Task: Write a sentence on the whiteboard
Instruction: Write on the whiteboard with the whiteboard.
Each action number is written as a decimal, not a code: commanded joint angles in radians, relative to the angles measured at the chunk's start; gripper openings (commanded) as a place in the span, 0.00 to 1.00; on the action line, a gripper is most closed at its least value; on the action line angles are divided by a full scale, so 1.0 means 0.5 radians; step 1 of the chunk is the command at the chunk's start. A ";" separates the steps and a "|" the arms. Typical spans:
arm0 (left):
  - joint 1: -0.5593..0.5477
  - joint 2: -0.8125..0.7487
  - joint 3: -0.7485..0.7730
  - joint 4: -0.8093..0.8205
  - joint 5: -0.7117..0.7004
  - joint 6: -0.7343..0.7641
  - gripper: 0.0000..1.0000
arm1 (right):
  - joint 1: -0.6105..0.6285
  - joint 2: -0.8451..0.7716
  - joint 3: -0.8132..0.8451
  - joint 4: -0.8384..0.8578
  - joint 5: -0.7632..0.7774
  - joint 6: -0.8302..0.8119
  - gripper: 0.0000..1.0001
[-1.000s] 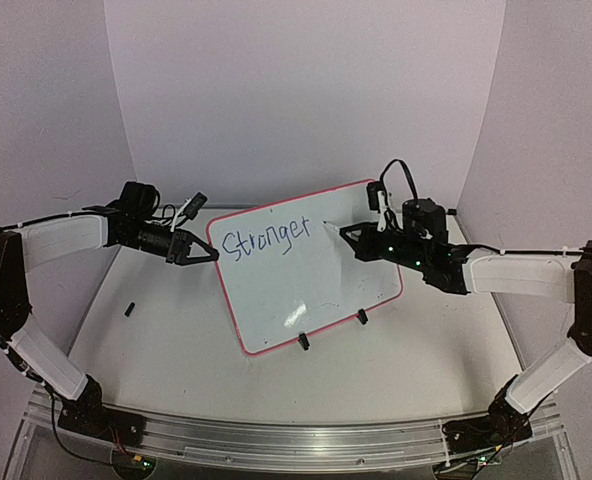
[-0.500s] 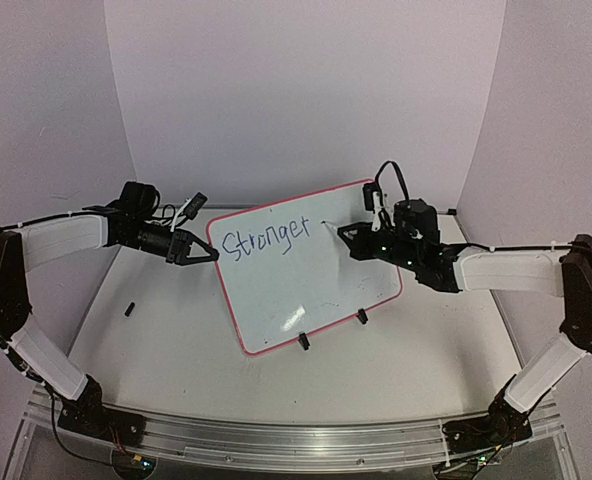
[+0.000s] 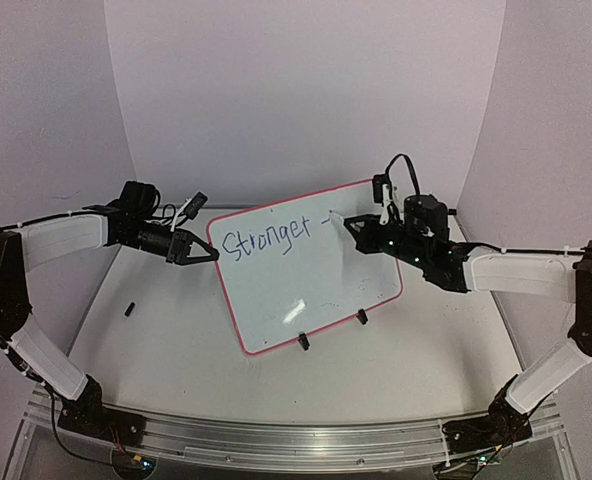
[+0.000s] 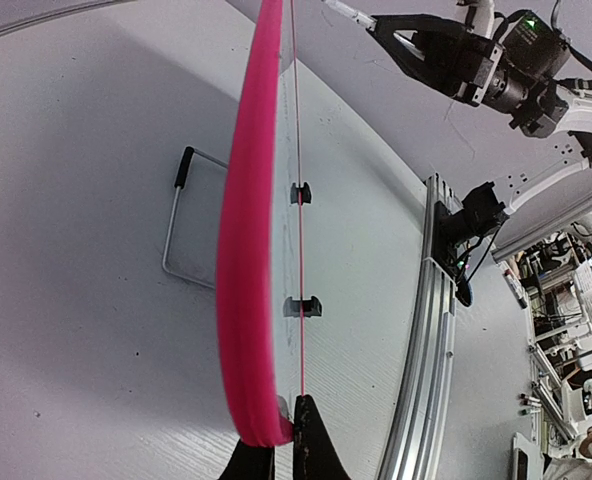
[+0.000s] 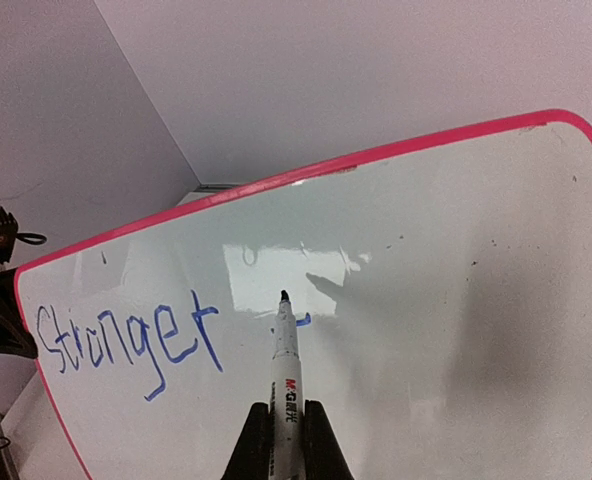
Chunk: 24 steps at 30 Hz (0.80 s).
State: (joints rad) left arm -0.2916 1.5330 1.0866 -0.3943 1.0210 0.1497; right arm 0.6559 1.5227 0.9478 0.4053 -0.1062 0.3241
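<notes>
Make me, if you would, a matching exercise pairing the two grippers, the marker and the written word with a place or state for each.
Things:
1. left gripper
2. right gripper
3. marker
4. word "Stronger"

Places or states:
A. blue, on the upper left of the whiteboard
B. shut on the whiteboard's pink rim
C. white barrel, dark tip toward the whiteboard
D. shut on the marker

Pairs: 1-B, 2-D, 3-C, 4-A

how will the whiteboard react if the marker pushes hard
Probably stiff: the whiteboard shows a straight rim in the left wrist view. Propped on small clip feet, it might slide or tip back, though the left gripper pinching its edge likely steadies it.
</notes>
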 commanded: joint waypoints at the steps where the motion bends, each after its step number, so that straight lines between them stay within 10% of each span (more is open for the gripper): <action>1: -0.009 0.005 0.082 0.046 -0.052 0.130 0.00 | -0.006 -0.060 0.041 0.088 -0.078 -0.029 0.00; 24: -0.009 0.015 0.085 0.045 -0.047 0.128 0.00 | -0.004 0.100 0.087 0.021 -0.058 -0.006 0.00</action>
State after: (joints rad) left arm -0.2916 1.5330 1.0866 -0.3943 1.0214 0.1501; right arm 0.6556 1.5906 1.0092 0.4026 -0.1463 0.3183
